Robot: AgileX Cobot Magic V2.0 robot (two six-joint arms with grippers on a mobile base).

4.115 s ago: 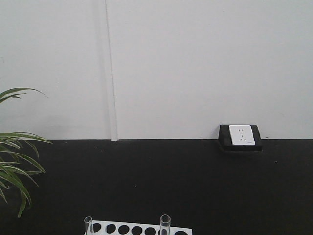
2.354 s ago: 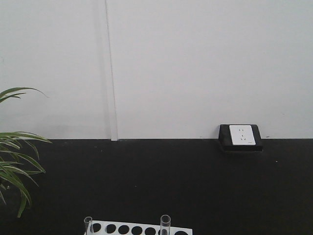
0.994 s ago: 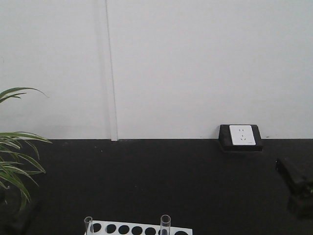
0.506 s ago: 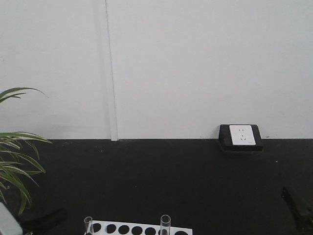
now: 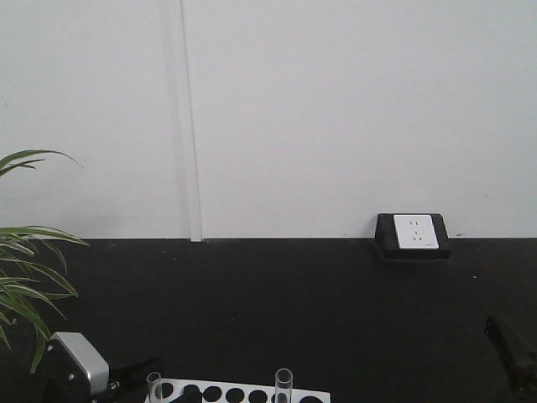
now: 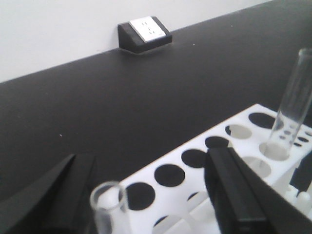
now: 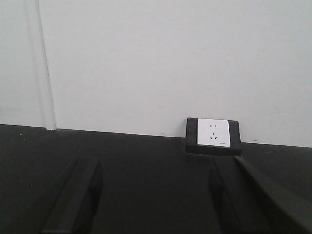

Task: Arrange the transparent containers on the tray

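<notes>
Left arm, only partly in view at the frame's lower left edge half a second ago, now shows its silver wrist right beside the white rack (image 6: 187, 181), while the right arm has hardly shifted at the right edge.

From the left wrist view, the left gripper (image 6: 148, 156) is spread wide, holding nothing. The near tube (image 6: 109, 212) stands upright in a corner hole of the rack, between the fingers but much closer to the left one. The far tube (image 6: 291, 102) stands in a hole further along, beyond the right finger. The right gripper (image 7: 156, 163) is also spread wide and bare, over the black surface (image 6: 146, 97) and facing the wall socket (image 7: 213, 132).

The step in hand looks like taking the near tube out of the rack. To do it well, the gripper probably needs to shift so the tube sits midway between the fingers. Otherwise one pad would touch first and tip the glass against the hole's edge. The grip should close softly, below the rim, then lift straight up along the hole until the bottom clears. The right finger should stay clear of the far tube throughout.

No view shows the tray, so where the tube must go cannot be judged.
</notes>
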